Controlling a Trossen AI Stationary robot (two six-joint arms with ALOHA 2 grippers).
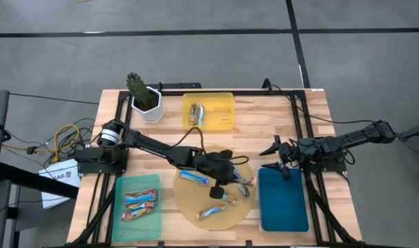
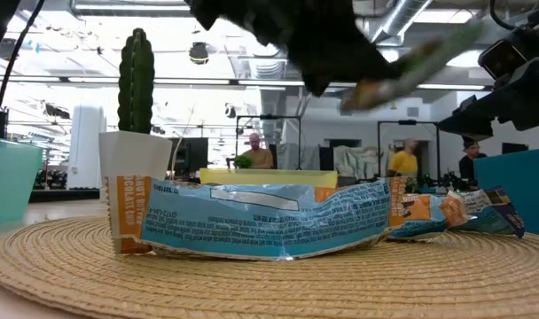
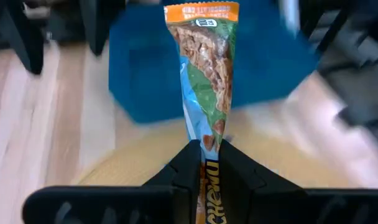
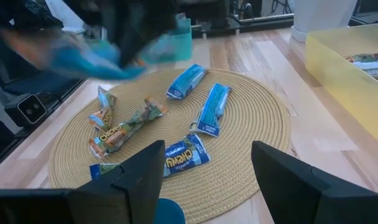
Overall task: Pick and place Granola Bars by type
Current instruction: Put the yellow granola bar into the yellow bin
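Observation:
My left gripper (image 3: 204, 167) is over the round woven mat (image 1: 196, 220) and is shut on a granola bar (image 3: 206, 74) with a teal, brown and orange wrapper. In the low view this bar (image 2: 411, 64) shows blurred, high above the mat. Several more bars lie flat on the mat, among them blue-white ones (image 4: 212, 107) (image 1: 194, 178) and teal-brown ones (image 4: 130, 121). My right gripper (image 4: 204, 180) is open and touches nothing. It hangs at the table's right side, over the far edge of the blue tray (image 1: 283, 203). My left gripper pinches the bar between its two fingers, at the end of the wrapper printed "Chewy" (image 3: 206, 160). The fingers lie along the bar, and the rest sticks straight out beyond the fingertips. The bar is lifted clear of the mat, its free end (image 2: 456, 40) tilted up.
The yellow tray (image 1: 223, 103) at the far edge holds brownish bars. At the near left, the teal tray (image 1: 151, 180) holds blue and orange bars. A cactus in a white pot (image 1: 146, 103) stands far left. Black frame rails run along the table's sides.

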